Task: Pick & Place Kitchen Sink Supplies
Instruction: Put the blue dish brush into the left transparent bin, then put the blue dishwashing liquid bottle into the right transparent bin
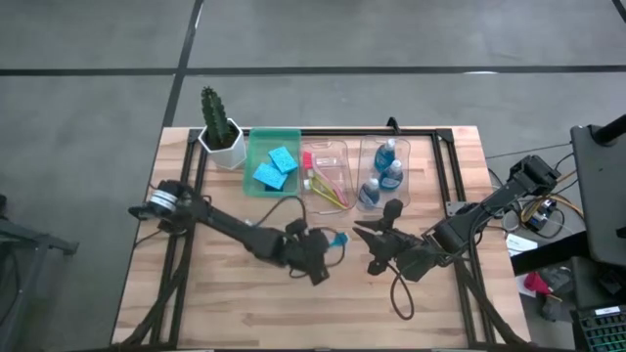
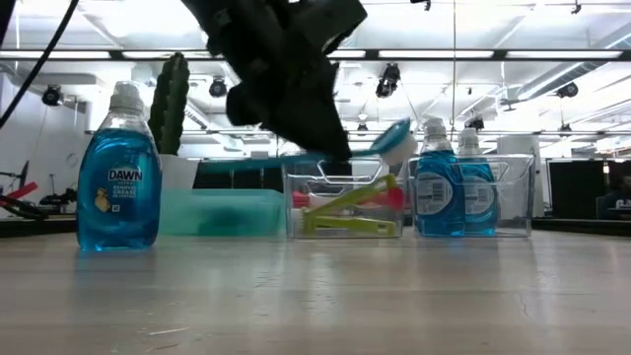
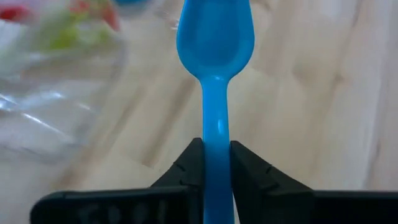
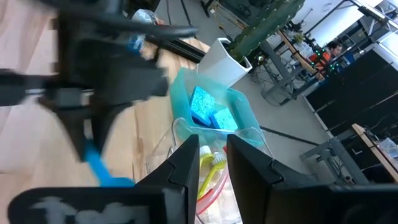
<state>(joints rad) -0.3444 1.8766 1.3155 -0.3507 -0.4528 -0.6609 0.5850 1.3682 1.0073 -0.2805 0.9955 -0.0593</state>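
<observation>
A: From above, we see the left gripper point(image 1: 328, 242) near the middle of the wooden table point(image 1: 225, 303), pinching the thin blue long-handled brush point(image 1: 338, 238). The brush head points toward the right arm, and the clear plastic bin with brushes point(image 1: 327, 175) lies beyond it, at the far side of the table.

B: And the right gripper point(image 1: 376, 246)?

A: It hangs just beside, empty. Its jaws stand a little apart. We count two pale blue flat sponges point(image 1: 275, 166) in the green plastic bin point(image 1: 256, 140), and three small bottles of blue liquid point(image 1: 386, 173) in the second clear bin point(image 1: 370, 147). A cactus in a white pot point(image 1: 221, 129) stands at the corner.

B: In the low view?

A: The left gripper point(image 2: 325, 148) hangs above the table, and the blue brush point(image 2: 389, 136) rises slanted toward the bins. One bottle with a pale cap point(image 2: 119, 173) stands alone on the table, so we count four bottles in all. A pink brush point(image 2: 367, 196) and a yellow-green brush point(image 2: 345, 212) lie in their bin.

B: The left wrist view?

A: The two dark fingers point(image 3: 189, 171) press on the blue handle point(image 3: 215, 81). Its long axis runs straight forward from the jaws, head first.

B: The right wrist view?

A: Its own fingers point(image 4: 181, 168) show a gap with nothing between. We judge the left arm must carry the brush forward to the brush bin.
</observation>
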